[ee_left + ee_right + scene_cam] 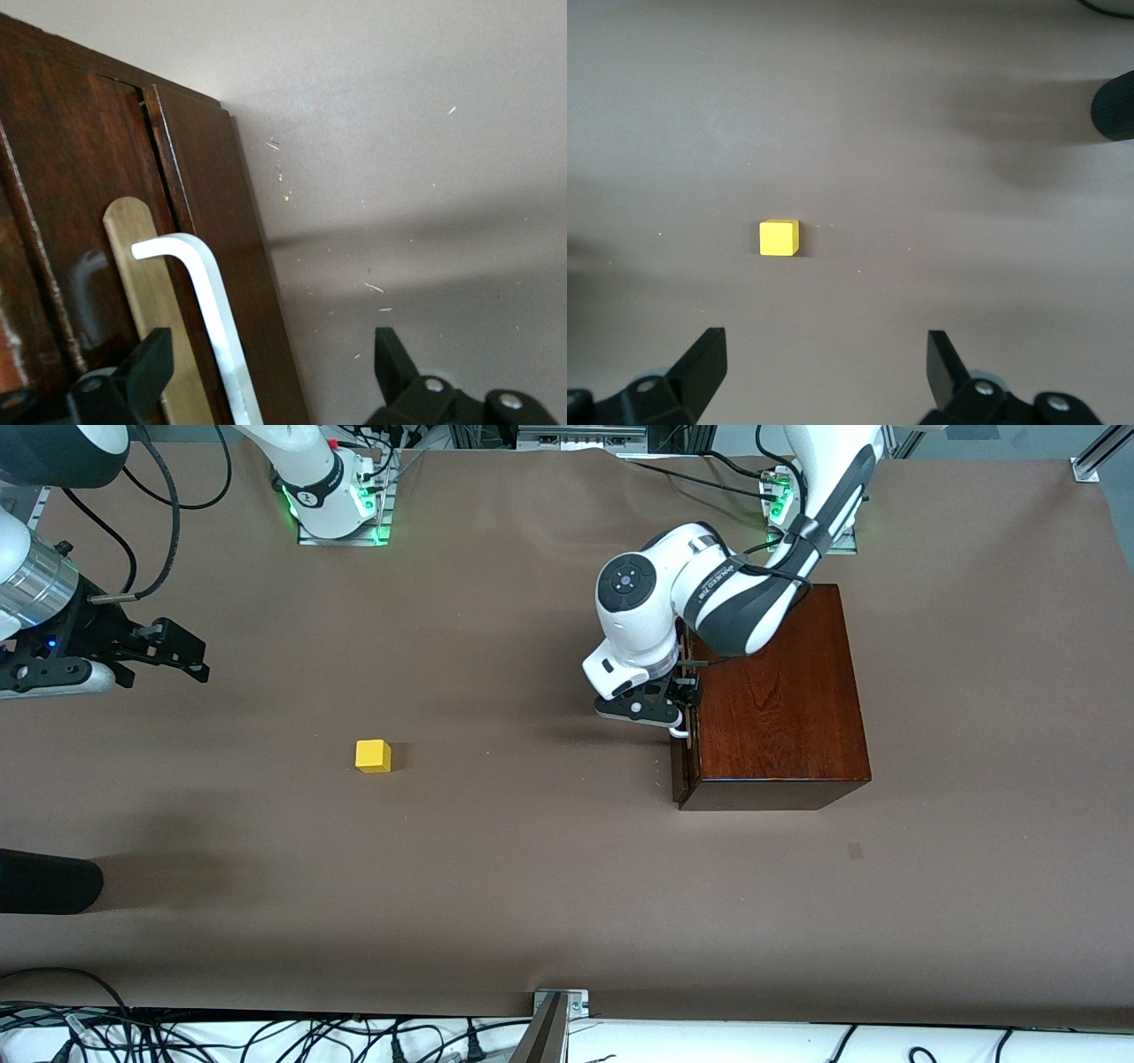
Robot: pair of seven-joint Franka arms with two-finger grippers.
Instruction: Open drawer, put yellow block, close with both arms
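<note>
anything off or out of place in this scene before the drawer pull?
Nothing stands out. The wooden box sits square, its drawer shut. The left gripper has open fingers astride the white handle. The yellow block sits upright on bare table, below the right gripper, which waits open.

The only lettering in view is a short light line of print on a dark grey band of the left arm (709, 584), near its wrist joint; it is too small to make out. No other text, label or number shows.
</note>
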